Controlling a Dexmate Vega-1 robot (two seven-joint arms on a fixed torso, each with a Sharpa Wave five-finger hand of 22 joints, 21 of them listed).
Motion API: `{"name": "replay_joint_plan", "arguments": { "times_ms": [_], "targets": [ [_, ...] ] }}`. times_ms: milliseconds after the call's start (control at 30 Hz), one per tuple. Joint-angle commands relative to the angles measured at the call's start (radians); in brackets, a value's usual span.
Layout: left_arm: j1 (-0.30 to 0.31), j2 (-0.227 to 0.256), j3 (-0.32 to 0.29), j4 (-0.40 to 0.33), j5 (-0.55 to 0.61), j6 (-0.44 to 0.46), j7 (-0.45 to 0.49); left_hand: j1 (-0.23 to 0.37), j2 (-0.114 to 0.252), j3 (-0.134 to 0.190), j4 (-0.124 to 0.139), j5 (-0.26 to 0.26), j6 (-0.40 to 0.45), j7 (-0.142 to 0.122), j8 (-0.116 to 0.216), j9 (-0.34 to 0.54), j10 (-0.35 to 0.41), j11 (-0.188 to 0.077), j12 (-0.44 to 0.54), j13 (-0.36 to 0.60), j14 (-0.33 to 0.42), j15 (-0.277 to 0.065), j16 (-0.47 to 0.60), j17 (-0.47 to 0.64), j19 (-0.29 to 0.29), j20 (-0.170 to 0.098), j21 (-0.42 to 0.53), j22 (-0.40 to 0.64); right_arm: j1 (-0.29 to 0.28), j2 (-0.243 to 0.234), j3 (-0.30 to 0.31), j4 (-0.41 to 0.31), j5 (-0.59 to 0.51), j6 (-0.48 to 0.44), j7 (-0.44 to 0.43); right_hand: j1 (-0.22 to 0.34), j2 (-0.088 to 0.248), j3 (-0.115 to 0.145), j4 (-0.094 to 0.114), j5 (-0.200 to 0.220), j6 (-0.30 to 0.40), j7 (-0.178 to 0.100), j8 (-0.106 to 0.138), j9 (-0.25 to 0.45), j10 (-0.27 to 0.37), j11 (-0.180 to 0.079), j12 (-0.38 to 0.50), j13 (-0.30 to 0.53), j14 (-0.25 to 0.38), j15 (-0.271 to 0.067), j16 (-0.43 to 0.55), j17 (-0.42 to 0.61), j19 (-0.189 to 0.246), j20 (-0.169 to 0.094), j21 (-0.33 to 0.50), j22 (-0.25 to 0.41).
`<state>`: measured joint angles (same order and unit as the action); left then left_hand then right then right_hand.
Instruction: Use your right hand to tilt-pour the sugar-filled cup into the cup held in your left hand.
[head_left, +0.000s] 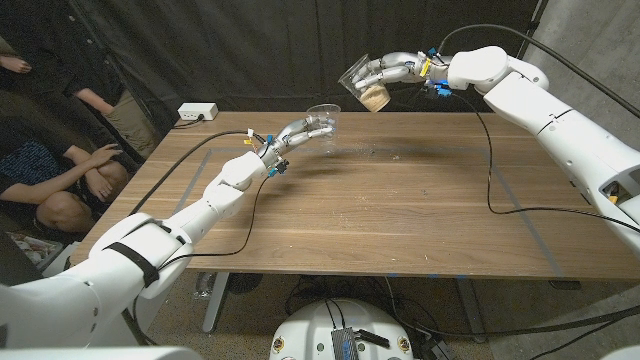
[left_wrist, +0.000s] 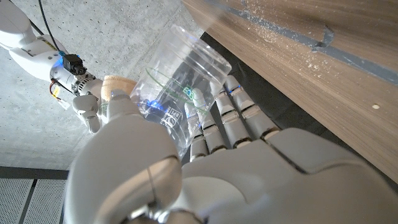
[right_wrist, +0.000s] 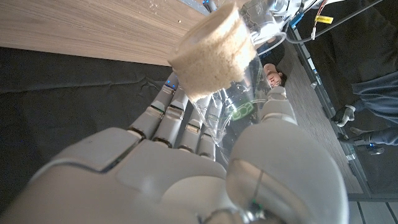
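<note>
My right hand (head_left: 388, 70) grips a clear plastic cup (head_left: 364, 85) with pale brown sugar (head_left: 375, 96) packed in its bottom end. The cup is held high over the table's far edge and tilted, its mouth towards my left. The right wrist view shows this sugar cup (right_wrist: 219, 59) between the fingers of my right hand (right_wrist: 186, 168). Below and to its left, my left hand (head_left: 296, 132) holds an empty clear cup (head_left: 323, 114) above the wooden table (head_left: 400, 220). In the left wrist view the empty cup (left_wrist: 181, 87) sits in my left hand (left_wrist: 199, 168), with the sugar (left_wrist: 115, 86) beyond it.
A few spilled grains (head_left: 352, 150) lie on the table under the cups. A white power strip (head_left: 196, 112) sits at the far left corner. Black cables (head_left: 492, 180) cross the table on both sides. People (head_left: 60, 170) sit beside the table's left end.
</note>
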<state>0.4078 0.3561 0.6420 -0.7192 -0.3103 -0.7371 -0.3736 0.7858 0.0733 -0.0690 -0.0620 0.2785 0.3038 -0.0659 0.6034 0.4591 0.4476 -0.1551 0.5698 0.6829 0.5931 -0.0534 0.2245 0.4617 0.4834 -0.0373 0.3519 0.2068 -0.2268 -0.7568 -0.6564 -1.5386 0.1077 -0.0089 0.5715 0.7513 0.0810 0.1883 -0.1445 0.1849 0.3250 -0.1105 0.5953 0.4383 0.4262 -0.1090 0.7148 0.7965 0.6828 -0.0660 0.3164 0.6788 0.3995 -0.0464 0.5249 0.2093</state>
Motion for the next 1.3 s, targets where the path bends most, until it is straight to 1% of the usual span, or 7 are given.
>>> {"name": "replay_joint_plan", "arguments": {
  "times_ms": [33,200,233,433,633,867,1300],
  "targets": [
    [-0.007,-0.002,0.002,0.0,0.008,0.012,0.002,0.005,0.003,-0.006,0.0,-0.004,0.006,-0.001,0.009,0.0,0.003,0.0,0.004,0.003,0.011,-0.12,-0.005,0.006,0.001,-0.006,0.007,0.003,0.028,0.008,-0.034,0.008,-0.053,0.01,0.045,0.004,0.009,0.014,0.006,0.004,0.012,-0.001,0.006,0.005,0.01,-0.003,0.003,0.001,0.01,-0.168,-0.004,0.006,0.001,-0.045,-0.002,0.002],
    [-0.021,-0.01,0.006,0.021,0.009,0.011,-0.009,0.007,0.005,-0.006,0.0,-0.006,0.002,0.003,0.007,-0.001,0.0,0.002,0.003,0.002,0.01,-0.119,-0.006,0.007,0.001,-0.006,0.007,0.003,0.045,0.013,-0.05,0.022,-0.076,0.027,0.072,0.004,0.009,0.014,0.006,0.004,0.013,0.0,0.005,0.006,0.011,-0.006,0.003,0.003,0.01,-0.168,-0.005,0.006,0.001,-0.045,-0.002,0.002],
    [-0.024,-0.012,0.008,0.025,0.012,0.01,-0.009,0.007,0.005,-0.006,0.0,-0.006,0.002,0.002,0.007,-0.001,0.0,0.0,0.003,0.002,0.009,-0.119,-0.007,0.007,0.0,-0.006,0.007,0.003,0.049,0.014,-0.055,0.024,-0.083,0.031,0.078,0.004,0.009,0.014,0.006,0.004,0.013,-0.001,0.005,0.006,0.012,0.0,0.004,0.003,0.01,-0.168,-0.005,0.007,0.001,-0.045,-0.002,0.002],
    [-0.038,-0.022,0.013,0.043,0.015,0.005,-0.013,0.008,0.007,-0.007,0.0,-0.008,0.003,0.007,0.008,-0.002,0.003,0.0,0.005,0.0,0.009,-0.117,-0.008,0.008,0.0,-0.007,0.007,0.003,0.07,0.021,-0.076,0.039,-0.117,0.049,0.112,0.006,0.009,0.016,0.005,0.005,0.014,-0.002,0.004,0.006,0.01,-0.005,0.002,0.003,0.01,-0.168,-0.005,0.008,0.001,-0.045,-0.003,0.002],
    [-0.042,-0.026,0.016,0.046,0.017,0.008,-0.014,0.009,0.01,-0.007,0.001,-0.01,0.005,0.003,0.009,-0.001,0.002,0.001,0.005,0.0,0.01,-0.119,-0.009,0.009,-0.001,-0.007,0.008,0.003,0.085,0.023,-0.083,0.053,-0.136,0.06,0.135,0.007,0.009,0.017,0.004,0.005,0.015,-0.002,0.003,0.007,0.011,-0.001,0.001,0.003,0.011,-0.168,-0.006,0.009,0.001,-0.044,-0.003,0.002],
    [-0.046,-0.03,0.023,0.044,0.021,0.015,-0.018,0.011,0.012,-0.008,0.001,-0.012,0.004,0.003,0.009,-0.002,0.001,0.002,0.006,0.0,0.011,-0.118,-0.009,0.011,-0.001,-0.007,0.008,0.003,0.108,0.029,-0.089,0.077,-0.15,0.078,0.165,0.007,0.009,0.017,0.004,0.006,0.015,-0.002,0.002,0.007,0.011,-0.005,0.0,0.004,0.012,-0.168,-0.007,0.01,0.0,-0.044,-0.004,0.002],
    [-0.066,-0.056,0.035,0.097,0.016,-0.015,-0.058,0.014,0.012,-0.01,-0.001,-0.016,0.005,0.0,0.01,-0.002,0.004,-0.001,0.008,-0.002,0.012,-0.12,-0.011,0.012,-0.001,-0.012,0.01,0.004,0.166,0.048,-0.117,0.134,-0.189,0.12,0.233,0.007,0.01,0.019,0.004,0.006,0.017,-0.003,0.001,0.008,0.014,-0.006,-0.001,0.004,0.012,-0.168,-0.009,0.012,-0.001,-0.044,-0.006,0.001]
  ]
}}
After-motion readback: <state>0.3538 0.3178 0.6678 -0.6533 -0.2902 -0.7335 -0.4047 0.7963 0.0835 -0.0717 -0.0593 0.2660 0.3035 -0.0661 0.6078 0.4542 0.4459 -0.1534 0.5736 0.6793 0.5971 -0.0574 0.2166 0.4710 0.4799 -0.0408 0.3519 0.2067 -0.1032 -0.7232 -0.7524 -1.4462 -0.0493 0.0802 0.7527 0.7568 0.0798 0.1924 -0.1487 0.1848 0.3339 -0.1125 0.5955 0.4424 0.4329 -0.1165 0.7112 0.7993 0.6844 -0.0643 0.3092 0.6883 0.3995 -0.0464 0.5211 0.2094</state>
